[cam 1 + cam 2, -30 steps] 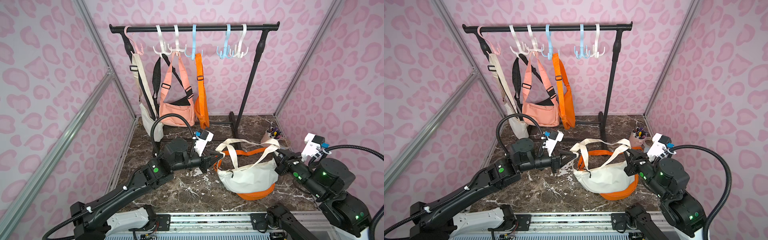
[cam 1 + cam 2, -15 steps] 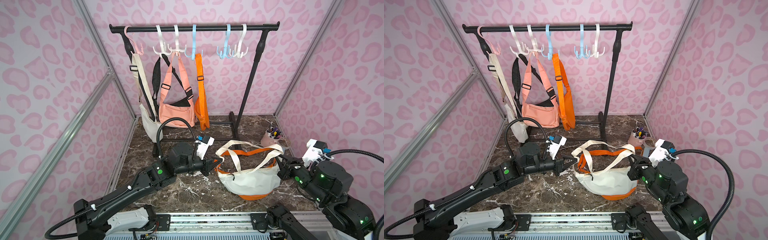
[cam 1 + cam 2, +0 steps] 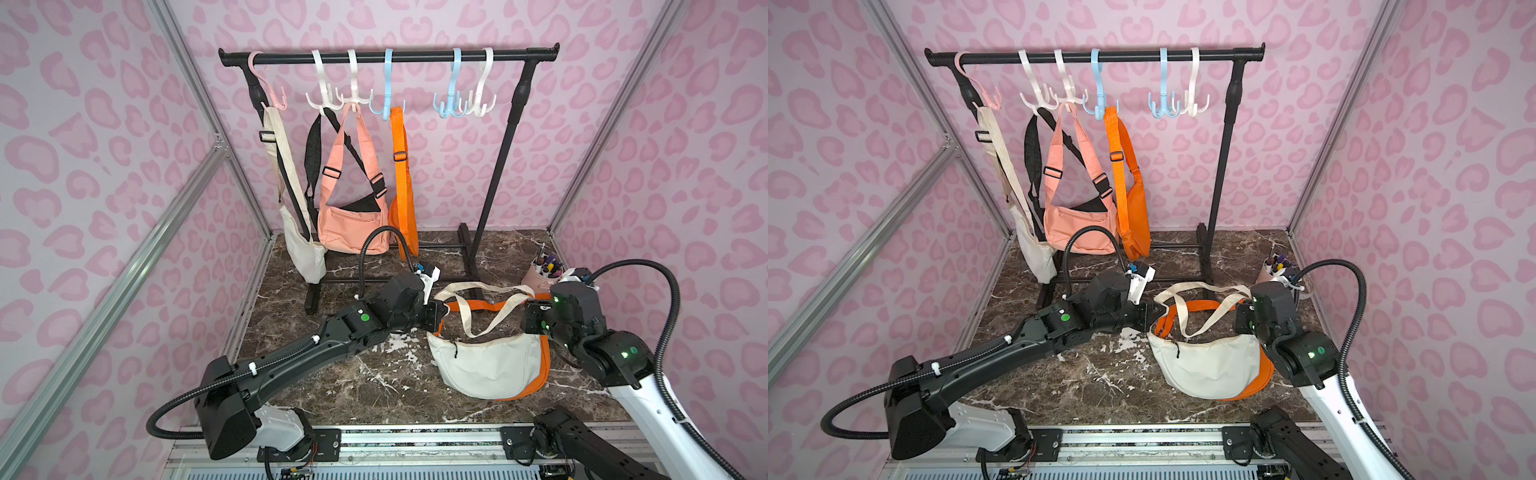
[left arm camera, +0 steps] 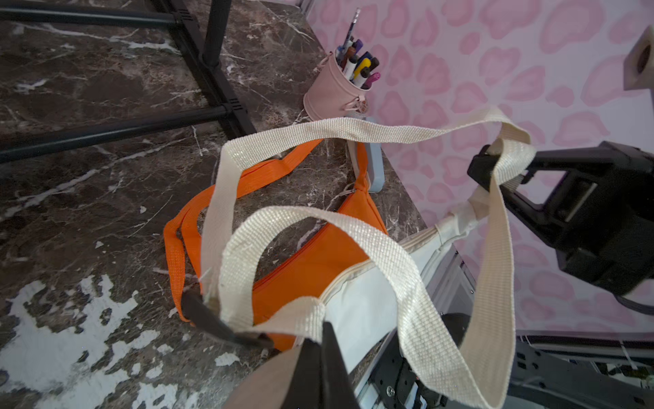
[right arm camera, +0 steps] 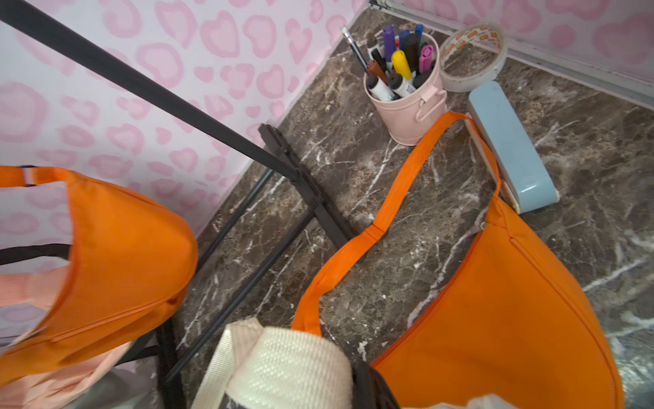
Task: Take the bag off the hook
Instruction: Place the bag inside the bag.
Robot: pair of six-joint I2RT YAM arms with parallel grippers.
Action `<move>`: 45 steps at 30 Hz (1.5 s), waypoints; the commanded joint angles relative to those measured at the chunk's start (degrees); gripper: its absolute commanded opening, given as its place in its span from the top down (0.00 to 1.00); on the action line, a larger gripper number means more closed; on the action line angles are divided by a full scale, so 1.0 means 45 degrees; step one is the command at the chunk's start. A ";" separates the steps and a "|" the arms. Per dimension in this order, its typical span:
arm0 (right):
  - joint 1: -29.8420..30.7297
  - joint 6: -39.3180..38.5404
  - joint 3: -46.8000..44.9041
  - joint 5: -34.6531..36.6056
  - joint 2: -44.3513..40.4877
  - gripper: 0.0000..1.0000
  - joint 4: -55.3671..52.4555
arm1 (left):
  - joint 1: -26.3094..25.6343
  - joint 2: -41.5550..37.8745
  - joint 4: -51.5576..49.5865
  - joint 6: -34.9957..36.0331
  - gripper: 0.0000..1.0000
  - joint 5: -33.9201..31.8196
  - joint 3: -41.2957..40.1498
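Cream crescent bag [image 3: 486, 365] with woven strap [image 4: 354, 131] is lying on marble floor [image 3: 395, 386] atop orange bag [image 3: 544, 361], in front of rack [image 3: 419, 58]. Left gripper [image 3: 439, 321] and right gripper [image 4: 492, 166] are both pinching strap.

Pink leopard-print walls [image 3: 685, 166]; dark marble floor [image 3: 395, 395]; black garment rack [image 3: 540, 51] at back.

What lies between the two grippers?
A cream strap, held by both the left gripper and right gripper, spans the gap, an orange strap lying beneath it; the left wrist view shows this.
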 commanded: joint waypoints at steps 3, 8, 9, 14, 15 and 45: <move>-0.1222 0.0536 -0.1090 -0.1099 0.0486 1.00 0.2086 | 0.0496 0.1186 0.0116 -0.0631 0.97 0.0431 0.0288; -0.2648 0.0758 -0.2134 -0.2276 0.1030 1.00 0.3557 | 0.0820 0.1936 0.0334 -0.0587 0.96 0.0773 0.0312; -0.2838 0.0729 -0.2232 -0.2401 0.1191 1.00 0.3757 | 0.0897 0.2068 0.0356 -0.0584 0.96 0.0793 0.0358; -0.3574 0.0587 -0.2328 -0.3041 0.2239 1.00 0.4318 | 0.1210 0.2766 0.0471 -0.0626 0.96 0.1320 0.0911; -0.3669 0.0582 -0.2320 -0.3144 0.2467 1.00 0.4372 | 0.1271 0.2948 0.0459 -0.0643 0.97 0.1466 0.1044; -0.4127 0.0833 -0.2705 -0.3365 0.7482 0.80 0.5496 | 0.2269 0.4592 0.1428 -0.1869 0.65 0.3325 0.0660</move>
